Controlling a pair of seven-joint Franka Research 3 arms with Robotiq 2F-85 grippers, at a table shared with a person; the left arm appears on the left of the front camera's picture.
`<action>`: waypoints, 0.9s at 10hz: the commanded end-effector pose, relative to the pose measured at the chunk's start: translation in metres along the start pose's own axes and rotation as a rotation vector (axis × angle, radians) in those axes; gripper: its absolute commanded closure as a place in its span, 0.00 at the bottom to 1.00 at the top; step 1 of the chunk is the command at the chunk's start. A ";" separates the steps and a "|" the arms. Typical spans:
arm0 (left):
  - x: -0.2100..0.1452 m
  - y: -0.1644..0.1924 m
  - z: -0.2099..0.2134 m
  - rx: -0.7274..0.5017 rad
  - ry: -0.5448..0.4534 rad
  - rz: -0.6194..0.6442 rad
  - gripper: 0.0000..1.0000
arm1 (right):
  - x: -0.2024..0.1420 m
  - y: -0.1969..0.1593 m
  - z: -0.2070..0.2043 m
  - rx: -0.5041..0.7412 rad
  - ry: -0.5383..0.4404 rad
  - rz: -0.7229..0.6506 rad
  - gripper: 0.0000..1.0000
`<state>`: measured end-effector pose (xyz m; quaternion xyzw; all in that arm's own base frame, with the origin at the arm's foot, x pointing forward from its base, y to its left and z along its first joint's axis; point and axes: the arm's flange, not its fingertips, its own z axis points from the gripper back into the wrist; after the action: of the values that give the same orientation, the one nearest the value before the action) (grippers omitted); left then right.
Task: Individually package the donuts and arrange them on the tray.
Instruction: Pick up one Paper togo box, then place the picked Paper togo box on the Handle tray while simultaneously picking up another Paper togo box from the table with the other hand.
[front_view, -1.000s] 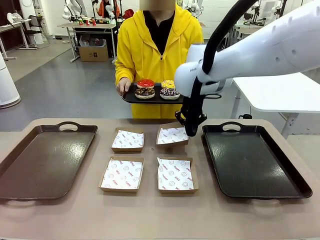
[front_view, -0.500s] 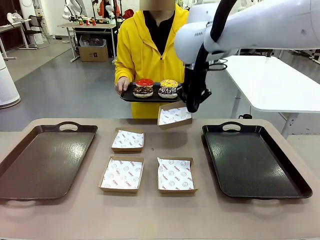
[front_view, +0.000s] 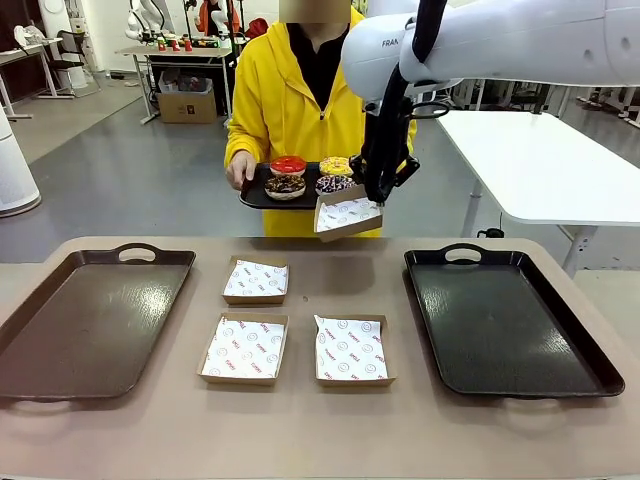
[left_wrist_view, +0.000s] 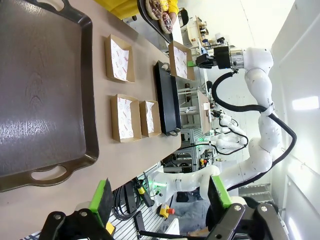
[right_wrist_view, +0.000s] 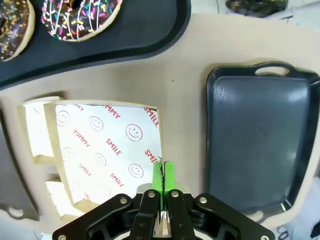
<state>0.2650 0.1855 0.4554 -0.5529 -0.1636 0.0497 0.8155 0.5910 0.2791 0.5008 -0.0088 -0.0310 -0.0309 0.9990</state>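
Observation:
A person at the far side holds a small black tray (front_view: 258, 198) carrying the donuts: red-iced (front_view: 289, 165), yellow-iced (front_view: 336, 165), chocolate with crumbs (front_view: 286, 186) and sprinkled (front_view: 337, 184). My right gripper (front_view: 378, 196) is shut on the rim of a paper-lined cardboard box (front_view: 347, 216), held in the air just below and in front of that tray. In the right wrist view the right gripper (right_wrist_view: 162, 175) pinches the box (right_wrist_view: 107, 150) edge, with the sprinkled donut (right_wrist_view: 80, 17) beyond it. My left gripper (left_wrist_view: 160, 197) hangs open over the table's left end, holding nothing.
Three more lined boxes (front_view: 256, 280) (front_view: 245, 348) (front_view: 350, 350) lie mid-table. A large dark tray (front_view: 90, 320) sits at the left and another (front_view: 505, 320) at the right. The right arm reaches across the middle above the table.
The right gripper has lifted the back-right box off the table and carried it up and away toward the person's tray. The person's tray has shifted slightly left.

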 end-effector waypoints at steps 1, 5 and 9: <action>0.000 0.000 0.002 -0.018 -0.009 -0.013 0.00 | -0.010 -0.001 0.006 0.001 -0.012 0.006 1.00; 0.000 0.000 0.002 -0.018 -0.009 -0.013 0.00 | -0.010 -0.001 0.006 0.001 -0.012 0.006 1.00; 0.000 0.000 0.002 -0.018 -0.009 -0.013 0.00 | -0.010 -0.001 0.006 0.001 -0.012 0.006 1.00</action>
<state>0.2650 0.1856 0.4554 -0.5529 -0.1636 0.0497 0.8155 0.5870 0.2813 0.5087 -0.0069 -0.0364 -0.0284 0.9989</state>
